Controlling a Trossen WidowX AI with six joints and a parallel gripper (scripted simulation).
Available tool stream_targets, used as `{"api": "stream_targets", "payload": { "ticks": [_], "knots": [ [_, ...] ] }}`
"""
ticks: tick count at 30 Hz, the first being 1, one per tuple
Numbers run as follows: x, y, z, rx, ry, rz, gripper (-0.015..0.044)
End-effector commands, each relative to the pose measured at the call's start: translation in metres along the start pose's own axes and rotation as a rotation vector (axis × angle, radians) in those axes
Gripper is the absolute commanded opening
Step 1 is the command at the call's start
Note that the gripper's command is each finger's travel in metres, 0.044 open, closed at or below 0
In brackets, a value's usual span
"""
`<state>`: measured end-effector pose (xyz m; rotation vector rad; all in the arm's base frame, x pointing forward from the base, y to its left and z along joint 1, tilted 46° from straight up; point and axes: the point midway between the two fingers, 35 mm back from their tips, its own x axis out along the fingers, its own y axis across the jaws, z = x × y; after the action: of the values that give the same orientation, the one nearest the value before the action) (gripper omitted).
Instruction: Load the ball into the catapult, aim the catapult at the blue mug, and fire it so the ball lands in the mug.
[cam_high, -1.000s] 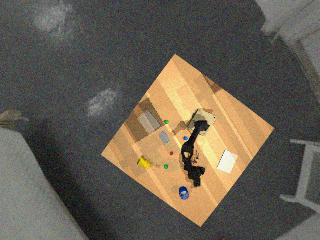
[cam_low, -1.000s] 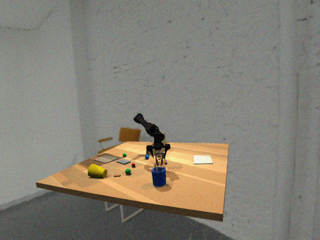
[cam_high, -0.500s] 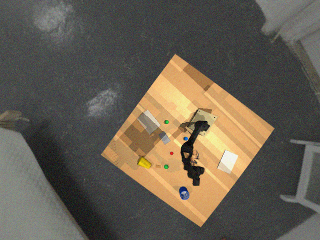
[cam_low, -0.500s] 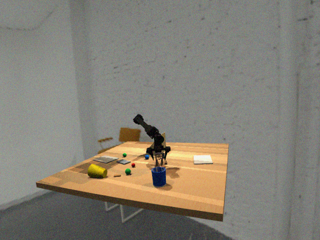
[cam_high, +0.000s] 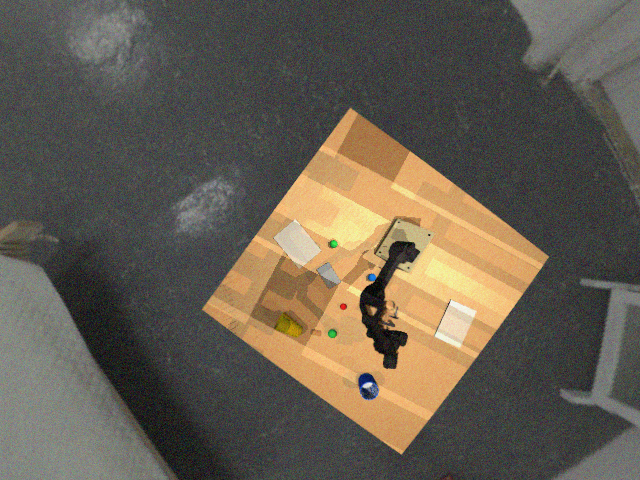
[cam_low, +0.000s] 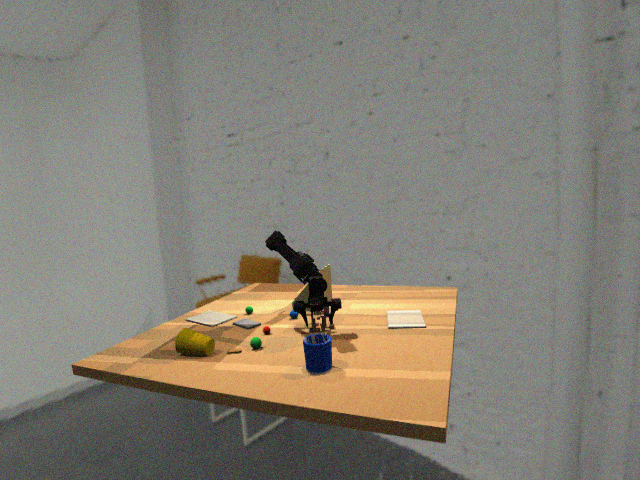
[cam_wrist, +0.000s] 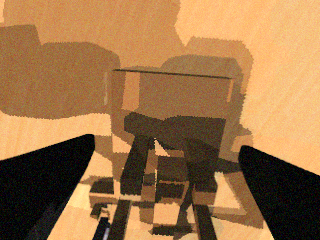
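Note:
The catapult (cam_high: 391, 312) (cam_low: 320, 324) (cam_wrist: 132, 175), a small wooden frame with dark bars, stands on the table, partly hidden by the arm in the top and exterior views. My gripper (cam_low: 319, 329) (cam_wrist: 167, 146) is open and empty, its fingers spread on either side above the catapult. The blue mug (cam_high: 368, 386) (cam_low: 317, 353) stands upright near the table's front edge. A blue ball (cam_high: 371, 277) (cam_low: 293, 314), a red ball (cam_high: 343, 306) (cam_low: 266, 330), a near green ball (cam_high: 332, 333) (cam_low: 255, 343) and a far green ball (cam_high: 333, 243) (cam_low: 249, 310) lie on the table. I cannot tell whether the catapult holds a ball.
A yellow cup (cam_high: 288, 325) (cam_low: 194, 343) lies on its side, with a small brown piece (cam_high: 315, 332) (cam_low: 234, 351) near it. A grey pad (cam_high: 328, 274) (cam_low: 246, 323) and a white pad (cam_high: 297, 243) (cam_low: 211, 317) lie left; another white pad (cam_high: 455, 323) (cam_low: 406, 319) lies right.

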<state>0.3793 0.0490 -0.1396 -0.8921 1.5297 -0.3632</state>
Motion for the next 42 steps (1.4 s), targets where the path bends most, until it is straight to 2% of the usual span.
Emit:
{"api": "stream_targets", "payload": {
  "ticks": [1, 4, 16, 21, 23, 25, 30, 42],
  "knots": [
    [0.008, 0.000, -0.002, -0.006, 0.003, -0.004, 0.0440],
    [0.009, 0.000, -0.002, -0.006, 0.003, -0.004, 0.0440],
    [0.006, 0.000, -0.001, 0.000, 0.002, 0.000, 0.0125],
    [0.006, 0.000, -0.001, 0.000, 0.002, 0.000, 0.0092],
    [-0.005, 0.000, 0.000, 0.000, 0.002, 0.000, 0.0039],
    [-0.033, 0.000, 0.000, 0.000, 0.001, 0.000, 0.0000],
    [-0.045, 0.000, 0.000, 0.000, 0.001, -0.001, 0.0000],
    [-0.027, 0.000, 0.001, -0.006, 0.001, -0.002, 0.0000]
  ]
}}
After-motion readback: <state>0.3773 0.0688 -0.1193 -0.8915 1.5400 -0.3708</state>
